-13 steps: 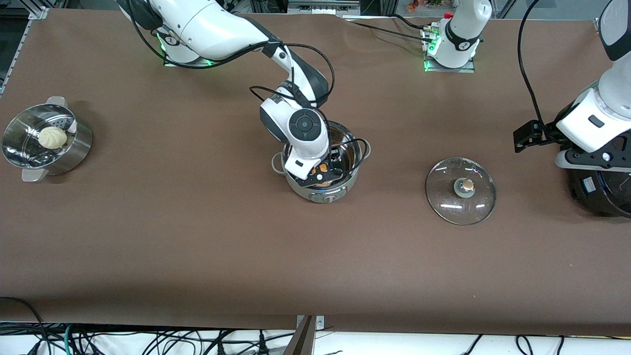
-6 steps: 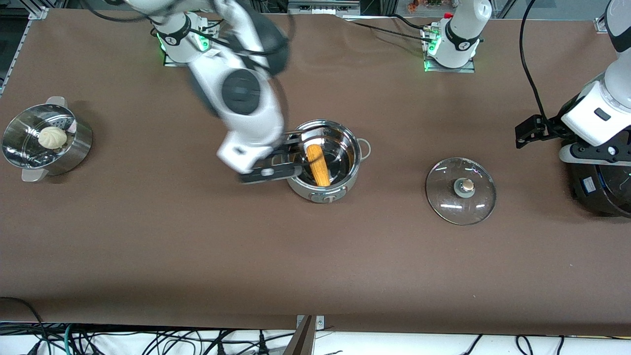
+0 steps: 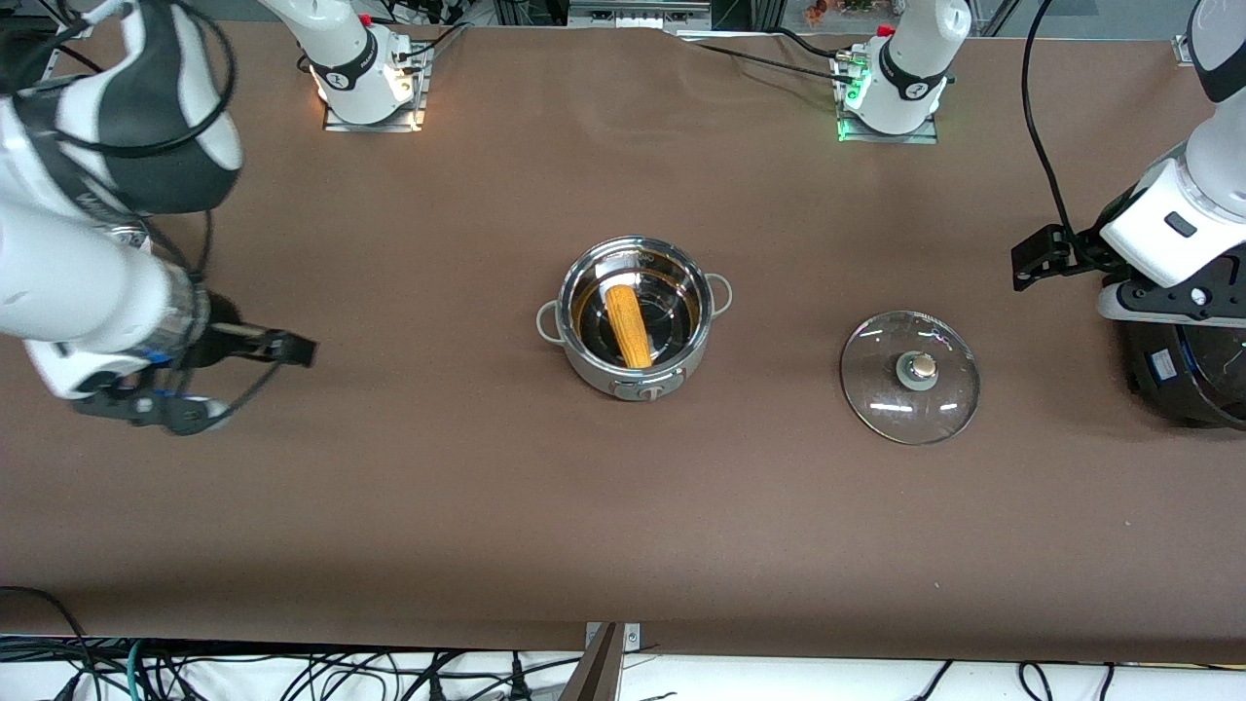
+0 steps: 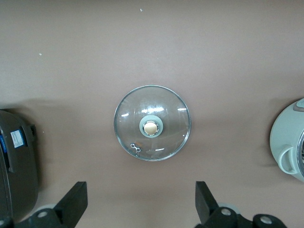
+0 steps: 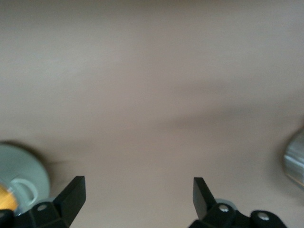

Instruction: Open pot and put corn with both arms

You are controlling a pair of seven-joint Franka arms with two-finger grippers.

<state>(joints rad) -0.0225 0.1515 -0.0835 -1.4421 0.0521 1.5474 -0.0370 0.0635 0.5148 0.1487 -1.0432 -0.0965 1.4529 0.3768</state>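
The steel pot (image 3: 633,375) stands open in the middle of the table. The yellow-orange corn (image 3: 628,326) lies inside it, free of both grippers. The glass lid (image 3: 910,378) lies flat on the table beside the pot, toward the left arm's end; it also shows in the left wrist view (image 4: 152,122). My right gripper (image 3: 255,375) is open and empty over bare table toward the right arm's end, well away from the pot; its fingers (image 5: 71,194) stand wide apart. My left gripper (image 3: 1034,263) waits open and empty above the table beside the lid, fingers (image 4: 203,194) spread.
The big black cooker (image 3: 1183,375) stands at the left arm's end of the table, under the left arm. The right arm hides the steamer basket in the front view; a steel edge (image 5: 295,161) shows in the right wrist view. Cables hang along the table's near edge.
The right gripper let go of the corn in the pot, then swung away toward the right arm's end of the table. The corn now lies uncovered. The left arm barely moved.
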